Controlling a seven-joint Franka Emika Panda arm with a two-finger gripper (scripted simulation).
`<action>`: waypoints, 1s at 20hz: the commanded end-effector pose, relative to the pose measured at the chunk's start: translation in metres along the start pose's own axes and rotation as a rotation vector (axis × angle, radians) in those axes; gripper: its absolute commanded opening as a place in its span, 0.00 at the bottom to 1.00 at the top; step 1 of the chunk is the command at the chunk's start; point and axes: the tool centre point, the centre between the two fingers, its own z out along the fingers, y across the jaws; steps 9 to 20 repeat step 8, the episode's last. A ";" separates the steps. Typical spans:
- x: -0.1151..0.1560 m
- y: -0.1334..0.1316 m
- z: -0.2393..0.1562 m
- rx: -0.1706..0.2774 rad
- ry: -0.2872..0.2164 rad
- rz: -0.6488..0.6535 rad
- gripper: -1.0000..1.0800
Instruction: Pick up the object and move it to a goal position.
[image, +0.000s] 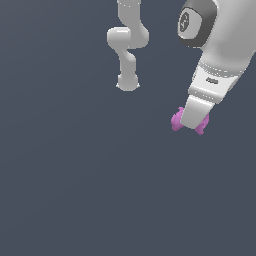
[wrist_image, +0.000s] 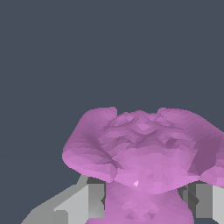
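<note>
The object (image: 176, 120) is a small pink-magenta lump with a pinched middle. In the exterior view its two lobes stick out on either side of my white gripper (image: 190, 124), at the exterior view's right. In the wrist view the object (wrist_image: 144, 148) fills the lower middle, and my gripper (wrist_image: 146, 203) has a grey finger (wrist_image: 94, 201) on one side of its narrow waist and another on the opposite side. The fingers touch the waist, so the gripper is shut on the object. I cannot tell how high the object is above the floor.
The arm's own base and lower links (image: 127, 47) stand at the back of the exterior view, near the top middle. A plain dark grey floor (image: 75, 175) spreads all around. No goal marker shows.
</note>
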 end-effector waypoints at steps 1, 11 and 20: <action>0.004 -0.002 -0.010 0.001 -0.001 0.001 0.00; 0.009 -0.003 -0.019 0.001 -0.001 0.001 0.00; 0.009 -0.003 -0.019 0.001 -0.001 0.001 0.00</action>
